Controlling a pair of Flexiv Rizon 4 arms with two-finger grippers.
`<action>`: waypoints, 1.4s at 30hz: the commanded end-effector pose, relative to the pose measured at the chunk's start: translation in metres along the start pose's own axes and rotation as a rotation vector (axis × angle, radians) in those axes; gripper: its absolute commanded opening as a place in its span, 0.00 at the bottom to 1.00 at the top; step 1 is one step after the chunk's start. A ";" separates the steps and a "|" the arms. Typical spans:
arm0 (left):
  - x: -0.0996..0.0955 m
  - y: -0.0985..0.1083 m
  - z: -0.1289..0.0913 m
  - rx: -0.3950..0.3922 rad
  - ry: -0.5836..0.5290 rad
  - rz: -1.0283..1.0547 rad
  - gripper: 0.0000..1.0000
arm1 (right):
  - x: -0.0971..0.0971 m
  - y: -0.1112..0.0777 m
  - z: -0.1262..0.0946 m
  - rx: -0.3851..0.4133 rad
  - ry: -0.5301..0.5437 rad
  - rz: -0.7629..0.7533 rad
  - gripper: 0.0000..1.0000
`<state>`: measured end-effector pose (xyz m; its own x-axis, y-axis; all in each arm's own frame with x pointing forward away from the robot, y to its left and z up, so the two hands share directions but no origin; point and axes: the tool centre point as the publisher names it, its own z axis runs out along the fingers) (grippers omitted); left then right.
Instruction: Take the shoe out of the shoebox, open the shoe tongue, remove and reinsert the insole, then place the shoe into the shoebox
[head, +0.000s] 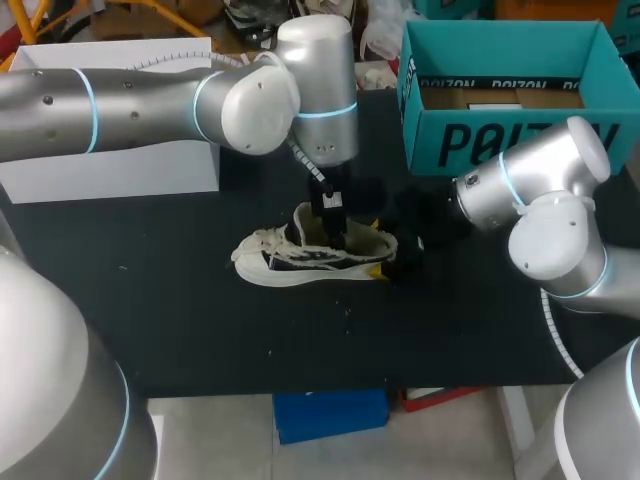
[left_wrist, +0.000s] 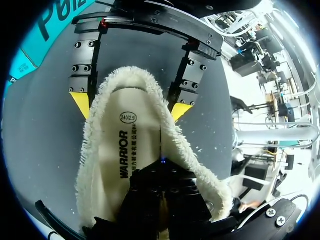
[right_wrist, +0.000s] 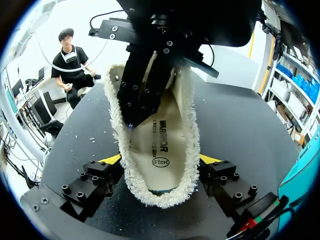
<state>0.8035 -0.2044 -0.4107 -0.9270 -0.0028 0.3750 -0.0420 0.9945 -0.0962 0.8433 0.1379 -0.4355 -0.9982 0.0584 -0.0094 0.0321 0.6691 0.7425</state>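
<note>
Head camera: high behind me, looking down on black surface (head: 150, 330). My two wrist cameras: very close, facing each other over same white fleece-lined shoe (right_wrist: 192, 130) opening.

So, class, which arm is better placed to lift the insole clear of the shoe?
Left: the left gripper is inside the shoe, at the insole; the right gripper sits at its heel end.
</note>
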 end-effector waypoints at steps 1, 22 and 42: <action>0.000 0.001 0.007 0.006 -0.006 0.002 0.23 | -0.002 -0.002 0.002 0.002 -0.001 0.002 0.00; -0.001 0.008 0.012 -0.144 -0.228 -0.064 0.36 | -0.002 -0.002 0.002 0.002 -0.001 0.002 0.00; -0.012 0.033 0.017 -0.335 -0.666 -0.134 0.31 | -0.002 -0.002 0.002 0.002 -0.001 0.002 0.00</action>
<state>0.8152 -0.1779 -0.4233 -0.9734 -0.1062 -0.2029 -0.1536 0.9599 0.2346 0.8426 0.1384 -0.4354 -0.9982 0.0583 -0.0104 0.0313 0.6680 0.7435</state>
